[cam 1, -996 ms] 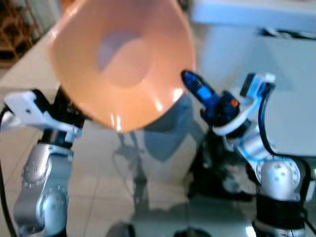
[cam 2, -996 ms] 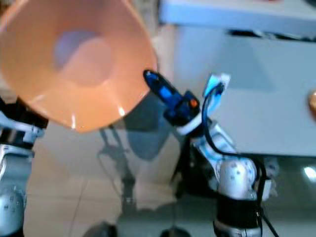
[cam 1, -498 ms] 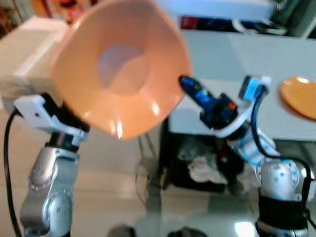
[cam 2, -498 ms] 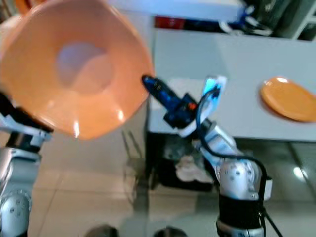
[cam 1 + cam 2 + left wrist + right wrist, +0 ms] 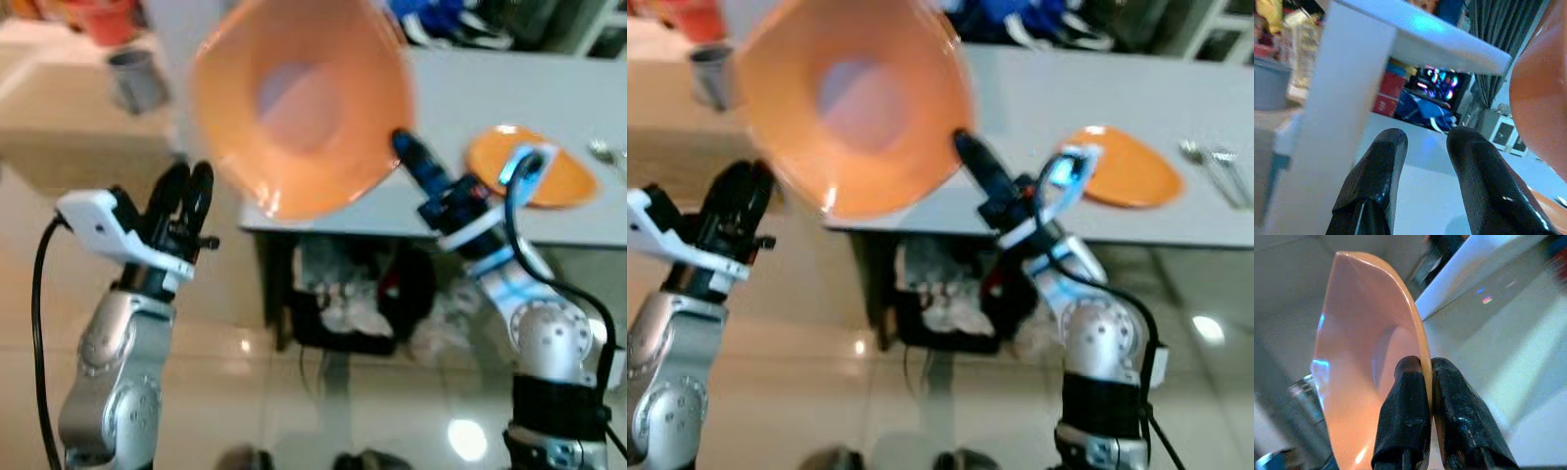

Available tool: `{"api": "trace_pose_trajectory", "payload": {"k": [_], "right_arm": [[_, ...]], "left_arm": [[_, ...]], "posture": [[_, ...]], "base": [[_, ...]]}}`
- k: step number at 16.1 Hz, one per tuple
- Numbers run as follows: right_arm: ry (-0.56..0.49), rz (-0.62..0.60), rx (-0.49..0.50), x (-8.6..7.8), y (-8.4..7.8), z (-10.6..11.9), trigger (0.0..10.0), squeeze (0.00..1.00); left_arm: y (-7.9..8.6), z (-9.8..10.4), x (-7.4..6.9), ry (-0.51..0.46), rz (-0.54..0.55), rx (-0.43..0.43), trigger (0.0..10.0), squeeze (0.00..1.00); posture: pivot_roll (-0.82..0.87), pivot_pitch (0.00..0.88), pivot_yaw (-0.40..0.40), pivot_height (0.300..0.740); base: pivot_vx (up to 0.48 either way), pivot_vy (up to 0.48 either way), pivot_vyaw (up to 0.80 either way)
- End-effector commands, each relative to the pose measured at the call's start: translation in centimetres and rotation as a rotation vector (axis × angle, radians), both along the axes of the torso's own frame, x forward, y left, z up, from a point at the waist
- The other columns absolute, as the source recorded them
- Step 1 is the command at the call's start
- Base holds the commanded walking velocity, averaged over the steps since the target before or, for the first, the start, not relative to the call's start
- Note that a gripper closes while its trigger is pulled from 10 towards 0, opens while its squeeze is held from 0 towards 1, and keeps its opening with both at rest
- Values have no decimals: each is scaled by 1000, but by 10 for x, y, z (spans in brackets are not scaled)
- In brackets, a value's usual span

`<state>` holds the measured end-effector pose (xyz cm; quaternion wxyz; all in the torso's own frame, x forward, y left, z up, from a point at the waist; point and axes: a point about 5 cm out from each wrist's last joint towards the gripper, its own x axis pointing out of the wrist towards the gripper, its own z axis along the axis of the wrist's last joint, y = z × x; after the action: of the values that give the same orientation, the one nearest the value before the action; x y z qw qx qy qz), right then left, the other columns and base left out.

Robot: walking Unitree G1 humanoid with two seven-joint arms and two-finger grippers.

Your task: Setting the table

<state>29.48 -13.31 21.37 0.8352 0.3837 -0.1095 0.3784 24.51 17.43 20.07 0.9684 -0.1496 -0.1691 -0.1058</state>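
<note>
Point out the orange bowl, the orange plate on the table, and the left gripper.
orange bowl [image 5: 304, 108], left eye view, inner base.
orange plate [image 5: 1122, 171], right eye view, top face.
left gripper [image 5: 1425, 147], left wrist view, between fingertips.

An orange bowl [image 5: 304, 103] is showing a paler, pinkish centre. An orange plate [image 5: 534, 176] is lying on a pale grey table [image 5: 549, 83]. The fingers [image 5: 1405, 416] are looking black.

An orange bowl [image 5: 299, 103], tilted with its hollow facing the camera, fills the upper middle of the frame, held aloft by its rim. An orange plate [image 5: 534, 178] lies flat at the right.
</note>
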Motion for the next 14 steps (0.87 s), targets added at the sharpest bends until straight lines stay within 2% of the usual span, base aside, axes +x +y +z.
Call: {"api": "trace_pose_trajectory", "payload": {"k": [1,4,9,12,14], "right_arm": [[16,-37,-10,6,3,1,10000,0],[56,-186,-93,20,-2,0,10000,0],[84,-290,-125,28,3,1,10000,0],[148,-372,-145,36,1,-2,10000,0],[188,-409,-168,41,2,-6,10000,0]], "left_arm": [[0,-5,1,21,4,10,10000,0],[-5,-5,2,21,-11,14,10000,0],[-9,-3,5,21,-6,57,10000,0],[-8,-1,10,27,27,91,10000,0],[-8,2,10,18,18,106,10000,0]], "posture": [[-88,133,-9,740],[-89,135,-5,740],[-89,137,0,740],[-89,136,4,740],[-89,134,7,740]], "base": [[0,-465,0],[0,-464,0],[0,-458,0],[100,0,0],[480,0,-800]]}}
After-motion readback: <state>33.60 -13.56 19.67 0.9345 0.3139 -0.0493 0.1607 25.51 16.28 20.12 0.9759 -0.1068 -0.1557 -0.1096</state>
